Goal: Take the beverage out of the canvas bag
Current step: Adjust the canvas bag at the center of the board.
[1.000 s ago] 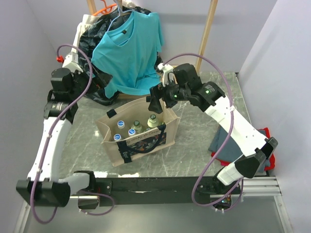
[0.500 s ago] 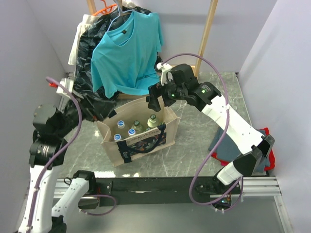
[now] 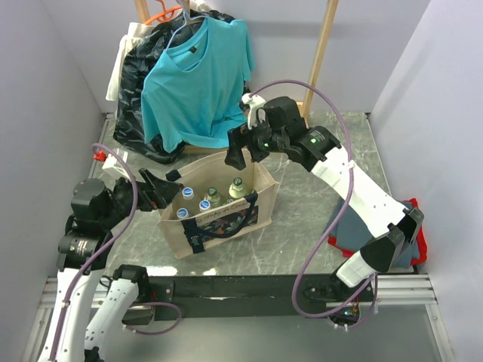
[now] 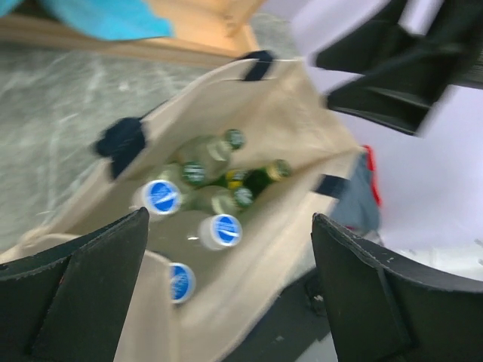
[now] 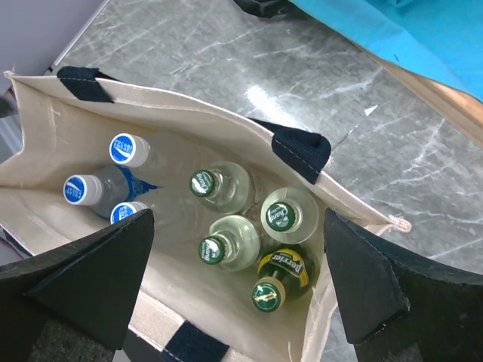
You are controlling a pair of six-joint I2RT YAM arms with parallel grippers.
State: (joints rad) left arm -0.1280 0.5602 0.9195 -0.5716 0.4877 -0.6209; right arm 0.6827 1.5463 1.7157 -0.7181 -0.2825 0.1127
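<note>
Seven bottles, counted through the right wrist view, are standing inside the canvas bag point(image 3: 226, 219), so nothing has been taken out yet and the whole job is ahead of you. The bag stands upright with its mouth open in the middle of the table point(image 3: 302, 219), just in front of the hanging teal T-shirt point(image 3: 198, 75). Inside, three blue-capped bottles point(image 5: 130, 148) crowd the end nearer your left arm. Four green-capped glass bottles point(image 5: 280, 213) pack the other end, touching one another. Your right gripper point(image 3: 238, 154) hangs above the bag's far rim with its jaws spread wide and nothing between them. Its own camera looks straight down on the green caps, which sit inside its open span in that view. Your left gripper point(image 3: 162, 190) is just beside the bag's left end, also spread wide and empty, looking at a slant into the mouth. You cannot tell whether it touches the canvas, since its own view is blurred. As I judge it, you have yet to pick one bottle, bring the left gripper down around its neck, close on it, and lift it clear of the rim and out onto the table. The green bottles are tightly grouped, so expect little room between necks for a jaw. The one at the outer edge of the cluster looks easiest to reach. The right gripper seems well placed to steady the bag if it starts to lift with the bottle.
</note>
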